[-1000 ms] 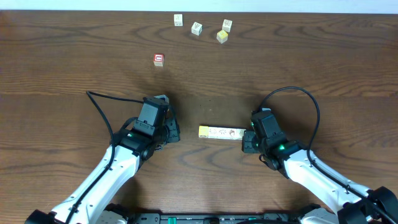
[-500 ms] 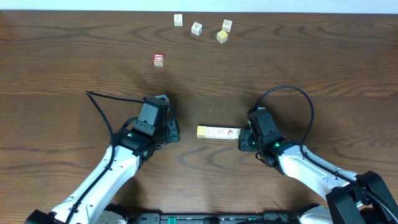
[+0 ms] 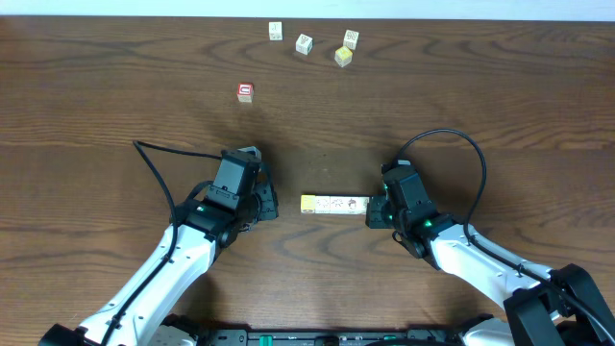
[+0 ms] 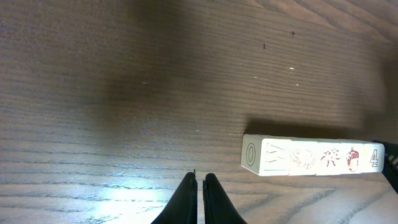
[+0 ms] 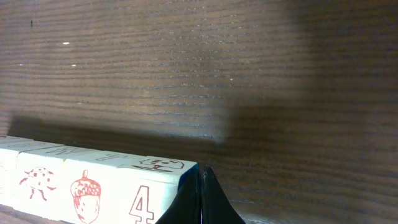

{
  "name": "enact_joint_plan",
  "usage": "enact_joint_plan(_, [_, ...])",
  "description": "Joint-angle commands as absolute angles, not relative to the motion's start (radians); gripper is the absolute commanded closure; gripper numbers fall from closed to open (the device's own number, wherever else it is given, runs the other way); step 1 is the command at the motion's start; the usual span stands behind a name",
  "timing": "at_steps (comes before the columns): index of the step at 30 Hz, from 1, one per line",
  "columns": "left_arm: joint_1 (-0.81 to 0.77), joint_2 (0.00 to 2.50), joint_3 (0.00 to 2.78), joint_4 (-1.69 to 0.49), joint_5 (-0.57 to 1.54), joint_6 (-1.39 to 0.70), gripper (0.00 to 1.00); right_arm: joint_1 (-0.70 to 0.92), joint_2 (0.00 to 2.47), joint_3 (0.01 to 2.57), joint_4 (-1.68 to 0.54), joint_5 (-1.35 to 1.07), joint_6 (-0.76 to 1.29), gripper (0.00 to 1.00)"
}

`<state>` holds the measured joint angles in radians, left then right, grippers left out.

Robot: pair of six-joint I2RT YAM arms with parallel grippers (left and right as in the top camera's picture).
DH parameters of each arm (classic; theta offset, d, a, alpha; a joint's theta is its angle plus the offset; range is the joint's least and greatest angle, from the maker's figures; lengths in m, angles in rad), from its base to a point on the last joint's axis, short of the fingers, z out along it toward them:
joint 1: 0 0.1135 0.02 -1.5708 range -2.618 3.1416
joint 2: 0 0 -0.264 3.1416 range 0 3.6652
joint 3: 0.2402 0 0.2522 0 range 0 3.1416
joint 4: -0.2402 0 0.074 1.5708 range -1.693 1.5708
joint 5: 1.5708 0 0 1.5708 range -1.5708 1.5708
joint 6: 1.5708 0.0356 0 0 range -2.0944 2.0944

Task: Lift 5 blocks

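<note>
- The 5 blocks (image 3: 333,204) lie end to end in 1 row on the table (image 3: 96,106), near its centre.
- The right gripper (image 5: 200,190), fingers pressed together, tips against the row's 3 o'clock end.
- The left gripper (image 4: 199,190), fingers closed on nothing, sits apart at the row's 9 o'clock.
- A red-faced cube (image 3: 245,91) lies at 11 o'clock and 4 loose cubes (image 3: 305,43) at 12 o'clock, well apart from the row.
</note>
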<state>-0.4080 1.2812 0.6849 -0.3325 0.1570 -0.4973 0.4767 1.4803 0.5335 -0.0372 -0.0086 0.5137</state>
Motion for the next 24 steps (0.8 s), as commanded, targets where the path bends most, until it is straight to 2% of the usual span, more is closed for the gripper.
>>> enact_joint_plan(1, [-0.410,1.287,0.701,-0.331,0.144,-0.496,0.93,0.485,1.486,0.536,-0.026,-0.014,0.499,0.99])
enact_joint_plan(24, [-0.410,1.290,0.674,-0.287,0.073,-0.488,0.93,0.485,1.486,0.536,-0.023,-0.020,0.499,0.99])
